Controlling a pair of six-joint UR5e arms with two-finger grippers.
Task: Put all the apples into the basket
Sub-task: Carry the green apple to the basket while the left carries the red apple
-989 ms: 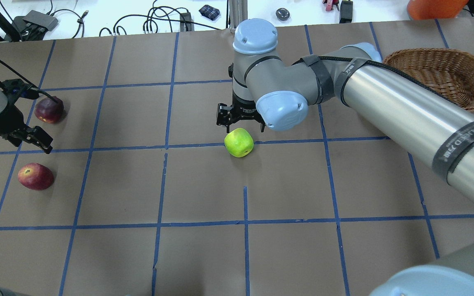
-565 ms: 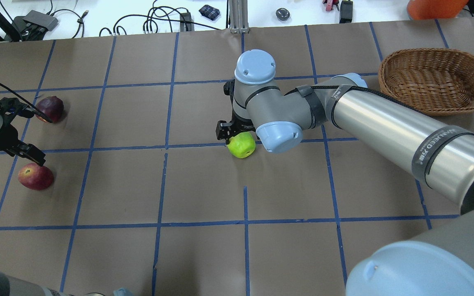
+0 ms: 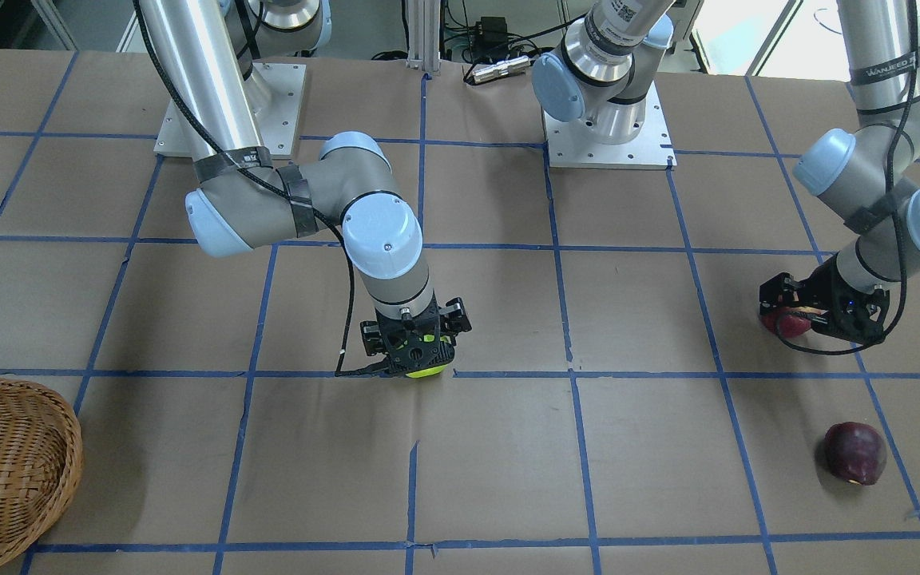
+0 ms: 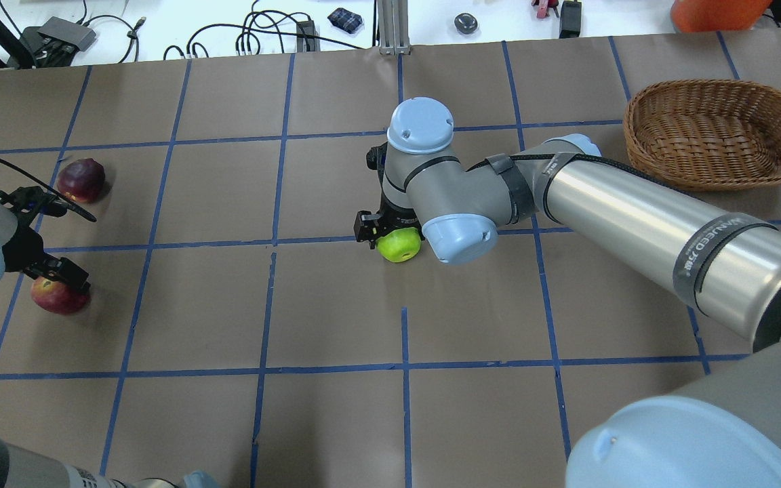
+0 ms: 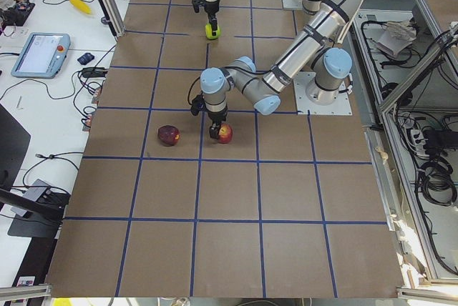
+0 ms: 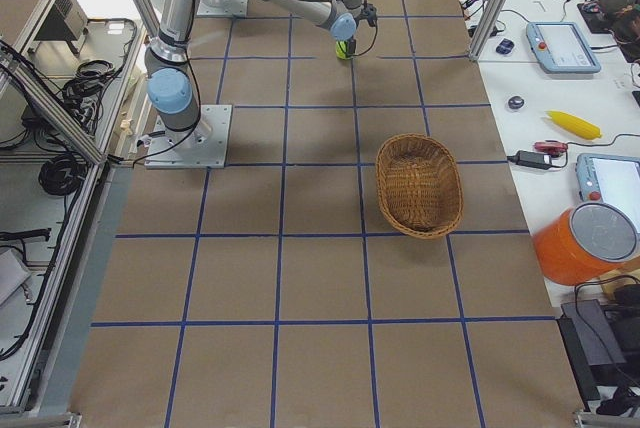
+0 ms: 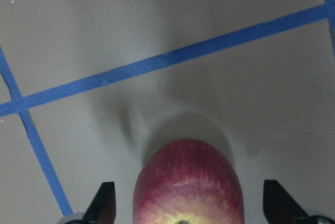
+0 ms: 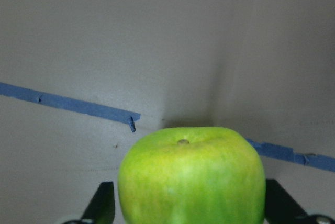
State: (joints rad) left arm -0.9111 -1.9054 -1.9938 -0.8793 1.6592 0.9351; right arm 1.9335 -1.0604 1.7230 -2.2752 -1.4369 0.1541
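Straddling green apple (image 8: pixel 191 174): right gripper (image 8: pixel 187 203), spread; red apple (image 7: pixel 188 179): left gripper (image 7: pixel 191 203), spread.

- Green apple (image 8: pixel 191 177): smooth, waxy, softly glossy skin.
- Basket (image 4: pixel 702 135): rough woven wicker.
- Worktop (image 4: pixel 336 305): matt brown paper, blue tape (image 4: pixel 336 369) lines.
- Right arm (image 4: pixel 634 210): shiny metal tube.

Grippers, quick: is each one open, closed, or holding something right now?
Left gripper: open, straddling the round red apple with a yellowish stem end.
Right gripper: open, straddling the round yellow-green apple, not clamped yet.
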